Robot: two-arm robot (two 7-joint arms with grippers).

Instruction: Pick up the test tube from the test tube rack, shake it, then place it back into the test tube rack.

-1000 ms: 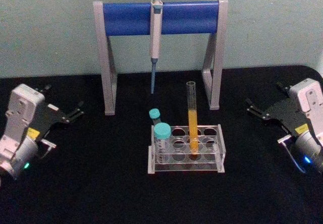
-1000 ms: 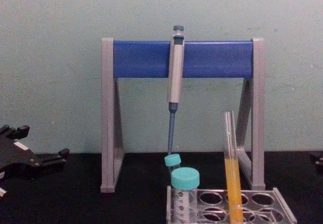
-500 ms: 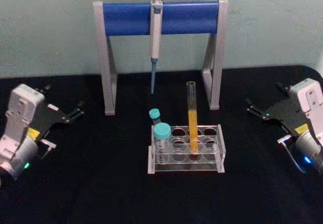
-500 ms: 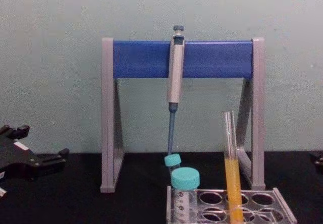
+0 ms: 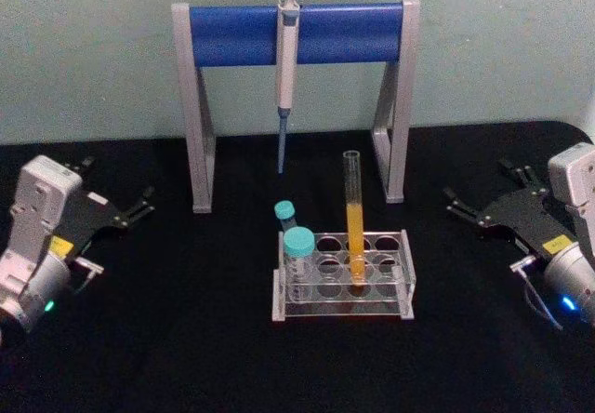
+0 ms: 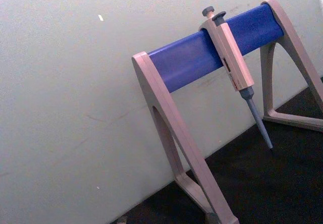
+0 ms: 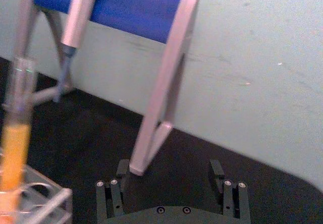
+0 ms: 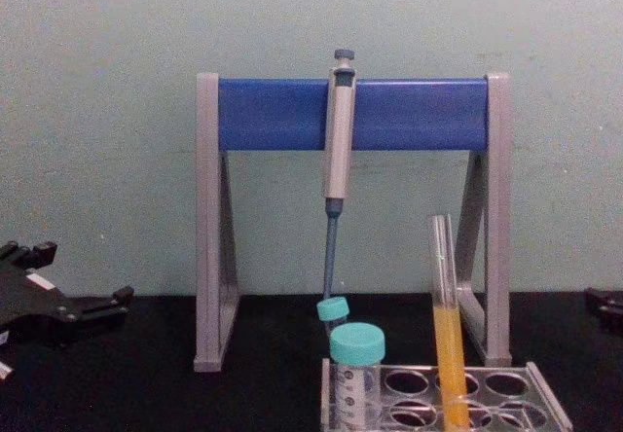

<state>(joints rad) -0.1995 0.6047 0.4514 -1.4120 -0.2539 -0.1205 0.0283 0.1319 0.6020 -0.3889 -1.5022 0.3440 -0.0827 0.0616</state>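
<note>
At the left of the black table (image 5: 186, 348), the left gripper (image 5: 116, 190) sits wide open and empty. In the middle, the long clear glass test tube (image 5: 353, 222) of orange-yellow liquid stands upright in the low grey translucent plastic rack (image 5: 342, 307); at the right, the right gripper (image 5: 482, 185) is also spread open, holding nothing.

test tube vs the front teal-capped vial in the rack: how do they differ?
The test tube is tall, thin, uncapped; the front teal-capped vial is short, wide, capped. The test tube holds orange-yellow liquid; the vial shows no coloured liquid. The test tube sits mid-rack, the vial at the left end. Both stand in the test tube rack.
</note>
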